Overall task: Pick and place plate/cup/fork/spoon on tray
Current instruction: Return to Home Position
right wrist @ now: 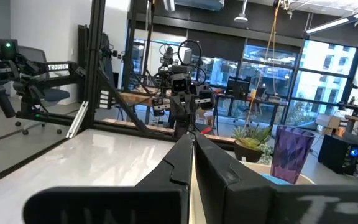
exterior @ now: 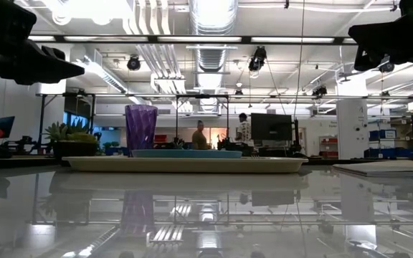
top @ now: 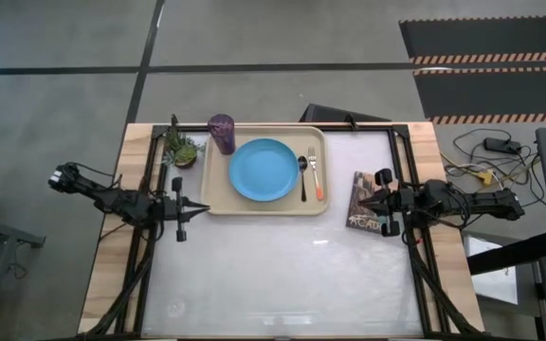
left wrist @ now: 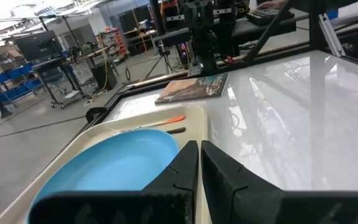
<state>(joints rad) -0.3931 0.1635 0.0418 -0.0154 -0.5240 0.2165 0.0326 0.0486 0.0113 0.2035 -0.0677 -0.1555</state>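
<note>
A: Where are the task items located?

B: The round sky-blue plate [top: 263, 170] is seated centrally on the beige rectangular plastic tray [top: 218, 197]. The translucent purple tumbler cup [top: 222, 133] is stood upright at the tray's far-left corner. The dark metal spoon [top: 302, 175] and orange-handled fork [top: 316, 176] are laid side by side, right of the plate.

A: And the grippers?

B: The left gripper [top: 195, 207] is held off the tray's near-left corner, jaws closed, empty. The right gripper [top: 364, 202] is held over a dark-covered book [top: 364, 201], jaws closed, partly hiding it. In the low view, the cutlery is hidden behind the tray rim.
</note>
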